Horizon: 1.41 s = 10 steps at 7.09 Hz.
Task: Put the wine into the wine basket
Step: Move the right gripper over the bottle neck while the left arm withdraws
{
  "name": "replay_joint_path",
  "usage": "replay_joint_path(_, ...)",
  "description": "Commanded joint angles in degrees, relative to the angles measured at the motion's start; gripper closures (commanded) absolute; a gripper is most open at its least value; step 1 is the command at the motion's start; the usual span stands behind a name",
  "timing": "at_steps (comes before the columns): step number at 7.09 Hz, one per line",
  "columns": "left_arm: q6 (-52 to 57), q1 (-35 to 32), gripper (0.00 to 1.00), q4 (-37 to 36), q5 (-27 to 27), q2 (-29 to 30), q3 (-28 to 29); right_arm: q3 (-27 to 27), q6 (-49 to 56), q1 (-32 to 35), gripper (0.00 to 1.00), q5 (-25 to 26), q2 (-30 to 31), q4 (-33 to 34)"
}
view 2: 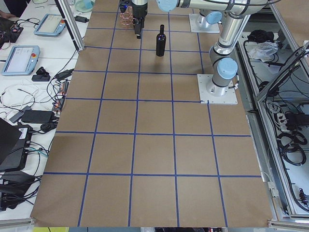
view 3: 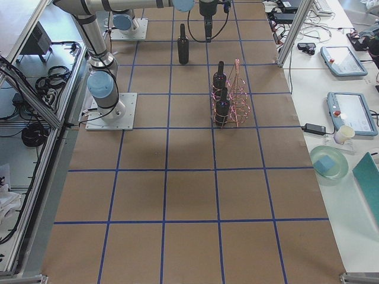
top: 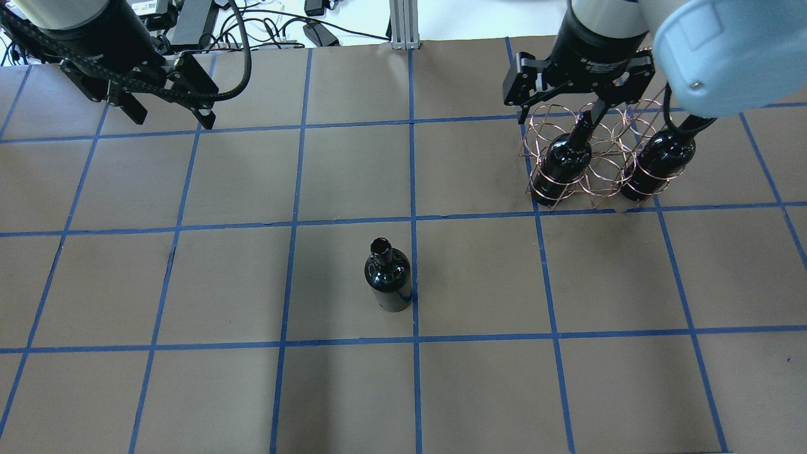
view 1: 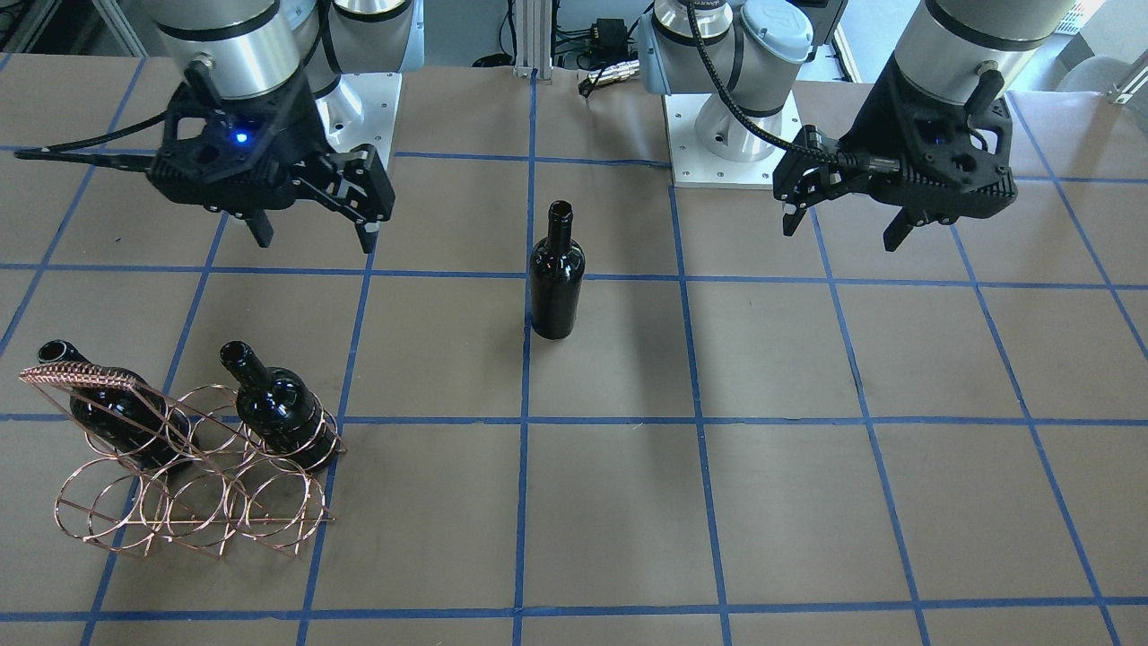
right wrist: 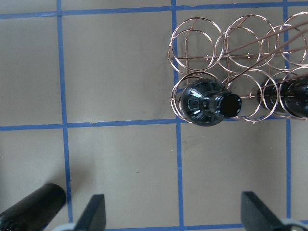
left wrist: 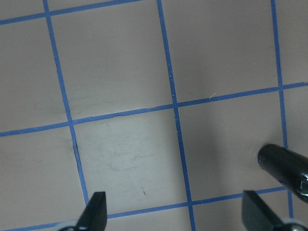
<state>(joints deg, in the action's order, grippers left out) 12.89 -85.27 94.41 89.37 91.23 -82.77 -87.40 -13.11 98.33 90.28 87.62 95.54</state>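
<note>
The left arm [view 1: 964, 45] and right arm [view 1: 224, 45] are silver, with pale blue joint caps [view 1: 777, 27], black wrist housings [view 1: 942, 135] and black cables [view 1: 722, 76].

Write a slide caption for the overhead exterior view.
One wine bottle stands upright, centre-frame; two others sit in the copper wine basket near the open right gripper; left gripper open, empty.

The wine [view 1: 555, 287] stands well apart; in the wine basket [view 1: 204, 502], two bottles [view 1: 282, 417] flank open rings.
</note>
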Motion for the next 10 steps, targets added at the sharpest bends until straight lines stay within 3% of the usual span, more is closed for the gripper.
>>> replay_joint_path(1,-1.71,0.1,0.0,0.6,-0.16,-0.79,-0.11,-0.32,-15.03,9.46,0.0,-0.01,-2.27,0.43)
replay_joint_path(4,-5.5,0.1,0.0,0.51,-0.69,-1.14,-1.51,-0.58,-28.89,23.45,0.0,-0.53,-6.04,0.87)
replay_joint_path(6,-5.5,0.19,0.0,0.43,-0.52,-1.14,-1.52,-1.45,-28.64,25.15,0.05,-1.15,-9.83,2.19)
replay_joint_path(10,-11.0,0.1,0.0,0.51,-0.86,-0.87,-1.78,-2.69,-26.1,23.49,0.27,-1.68,-10.37,1.84)
